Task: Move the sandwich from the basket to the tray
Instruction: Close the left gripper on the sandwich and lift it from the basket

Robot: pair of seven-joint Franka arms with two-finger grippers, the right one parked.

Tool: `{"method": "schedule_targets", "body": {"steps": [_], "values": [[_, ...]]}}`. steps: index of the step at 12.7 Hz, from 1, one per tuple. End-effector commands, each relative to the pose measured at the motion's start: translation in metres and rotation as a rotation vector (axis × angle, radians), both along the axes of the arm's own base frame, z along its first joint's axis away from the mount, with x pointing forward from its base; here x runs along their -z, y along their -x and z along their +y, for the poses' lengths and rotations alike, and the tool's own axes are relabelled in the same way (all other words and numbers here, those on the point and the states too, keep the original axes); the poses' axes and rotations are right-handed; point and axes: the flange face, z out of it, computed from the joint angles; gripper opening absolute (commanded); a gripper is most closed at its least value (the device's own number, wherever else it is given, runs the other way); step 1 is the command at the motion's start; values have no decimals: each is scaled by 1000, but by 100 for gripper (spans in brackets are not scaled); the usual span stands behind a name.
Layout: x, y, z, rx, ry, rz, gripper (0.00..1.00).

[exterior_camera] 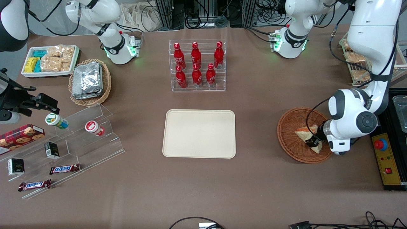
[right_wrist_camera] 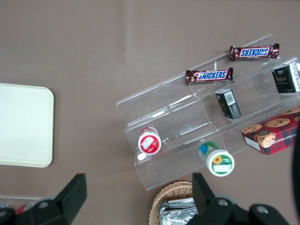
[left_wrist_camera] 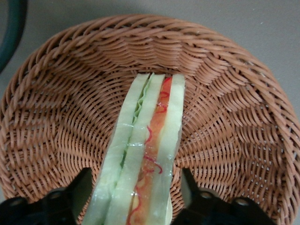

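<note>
The sandwich (exterior_camera: pixel 306 134) is a pale bread wedge lying in the reddish-brown wicker basket (exterior_camera: pixel 288 133) toward the working arm's end of the table. In the left wrist view the sandwich (left_wrist_camera: pixel 145 150) shows its orange-red and green filling stripe, standing on edge against the basket's (left_wrist_camera: pixel 56 117) weave. My gripper (exterior_camera: pixel 313 140) is down inside the basket and open, one finger on each side of the sandwich, with a sliver of wicker showing between the bread and one finger (left_wrist_camera: pixel 188 187). The cream tray (exterior_camera: pixel 199 133) lies flat mid-table.
A clear rack of red bottles (exterior_camera: pixel 197 65) stands farther from the front camera than the tray. A clear tiered stand (exterior_camera: pixel 86 133) with snacks, a tan basket of foil packs (exterior_camera: pixel 90 81) and a white snack tray (exterior_camera: pixel 49 60) lie toward the parked arm's end. A control box (exterior_camera: pixel 386 159) sits beside the basket.
</note>
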Motion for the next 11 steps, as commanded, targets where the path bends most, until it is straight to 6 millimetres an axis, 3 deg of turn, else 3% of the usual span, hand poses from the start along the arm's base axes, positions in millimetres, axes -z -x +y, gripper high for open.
{"method": "schedule_targets", "body": {"steps": [1,4,7,9,11], "values": [[-4,-4,-5,-10,-9,-15,0],[-40,-18,-5,6,-13,21,0],[-117,-42,2,19,-13,135,0],[-148,-60,3,140,29,191,0],[-170,-56,-35,449,143,188,0]]}}
